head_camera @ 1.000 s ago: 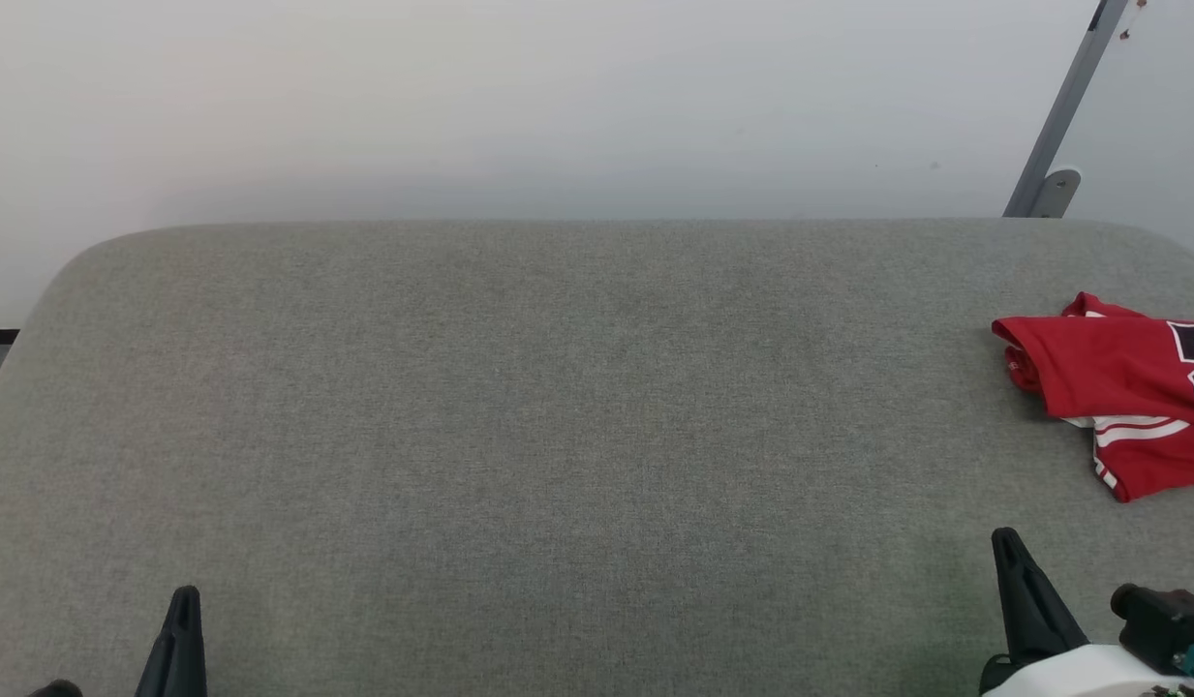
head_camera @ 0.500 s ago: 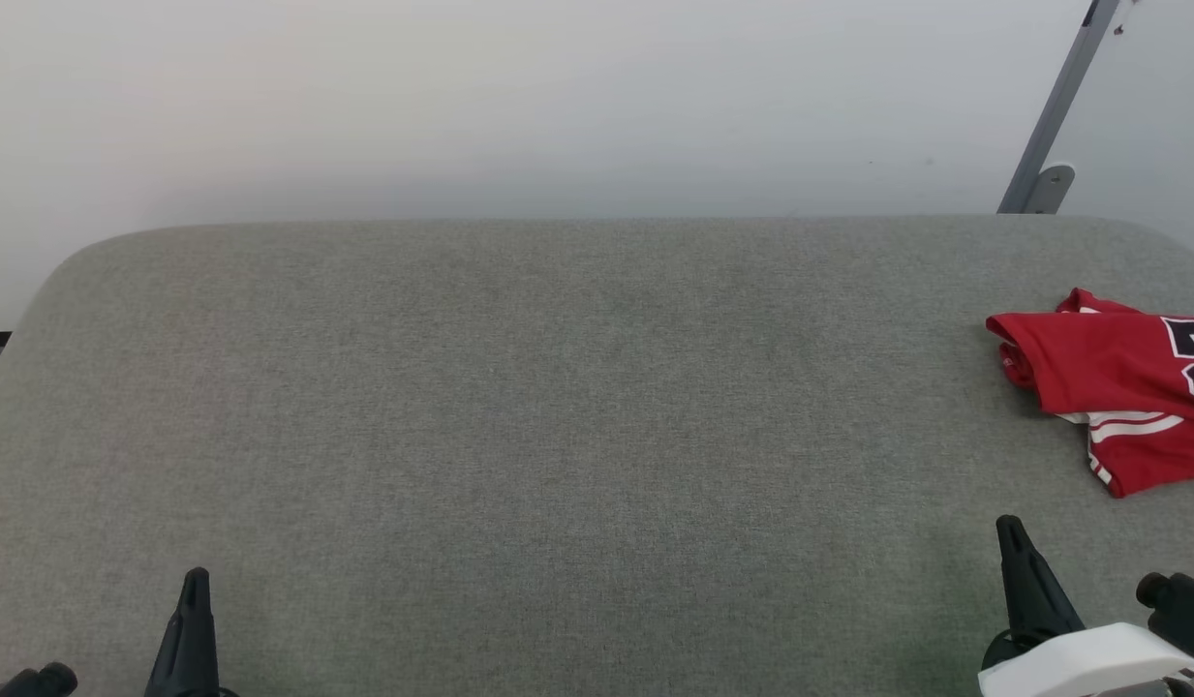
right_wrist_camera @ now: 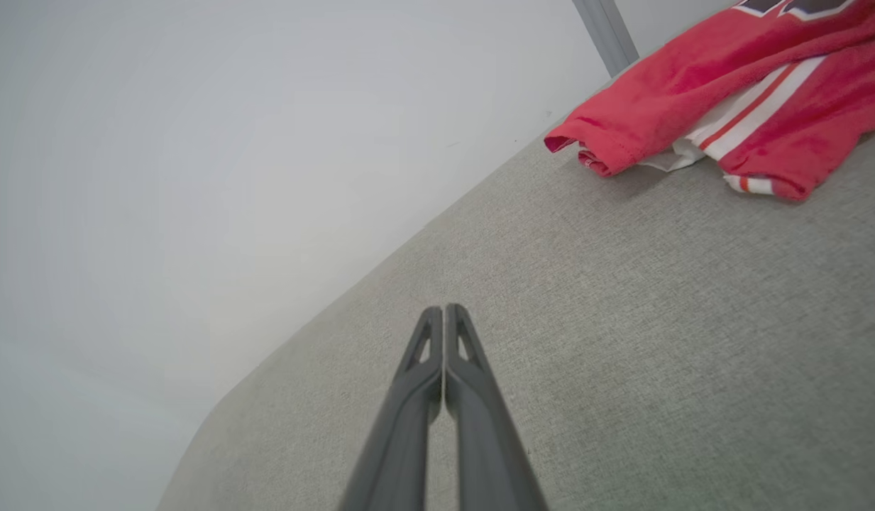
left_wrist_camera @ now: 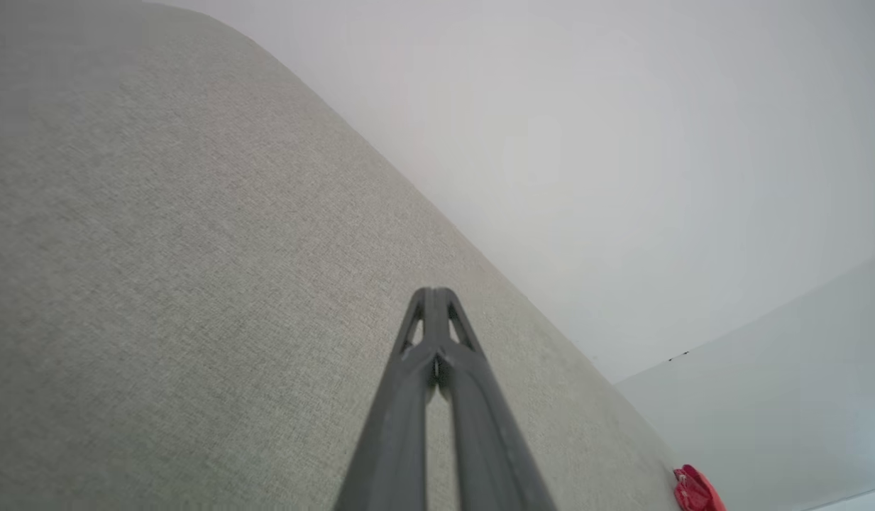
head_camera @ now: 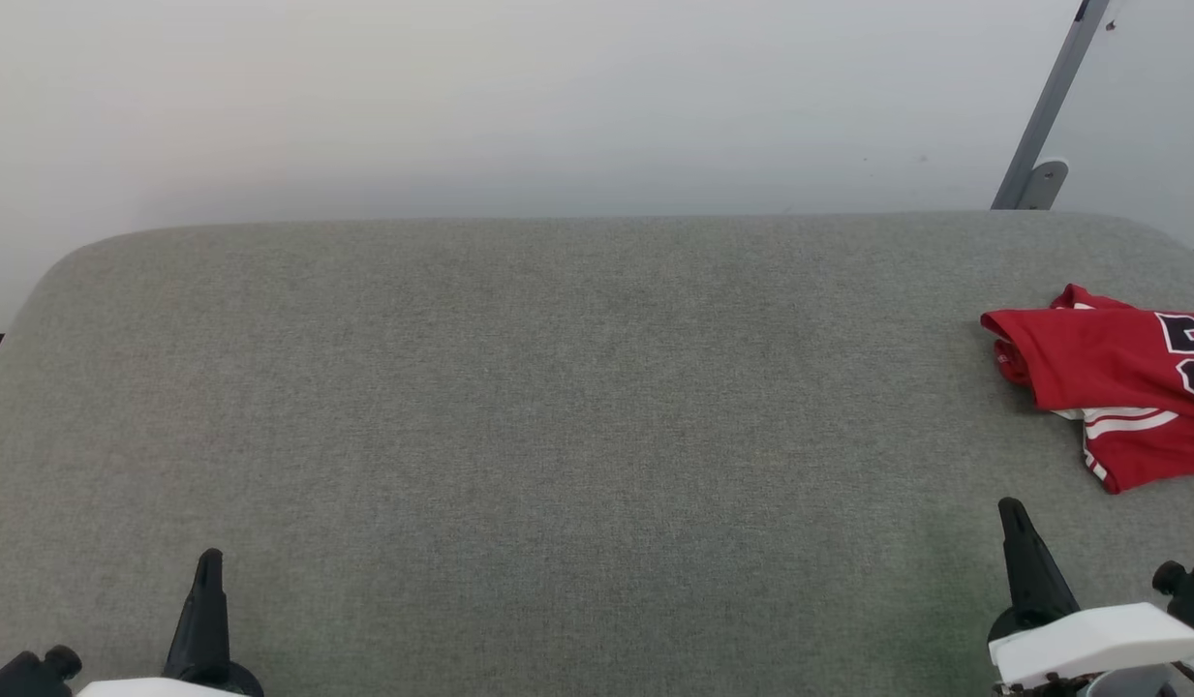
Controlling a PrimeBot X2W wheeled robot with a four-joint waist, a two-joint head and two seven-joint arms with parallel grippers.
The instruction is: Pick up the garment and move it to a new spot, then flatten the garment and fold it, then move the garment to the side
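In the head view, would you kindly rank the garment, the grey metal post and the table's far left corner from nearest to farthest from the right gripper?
1. The garment, just ahead of the right gripper, by the table's right side.
2. The grey metal post, beyond the table's far right edge.
3. The table's far left corner, diagonally across the whole surface.

A wide padded surface covered in grey woven fabric, with rounded far corners, spans the head view. One thing lies directly on it: the garment, a red jersey-style shirt folded into a loose bundle near the far right corner and cut off by the right edge of that view. Black white-outlined lettering shows on top, and red-and-white striped trim peeks out along its near side.
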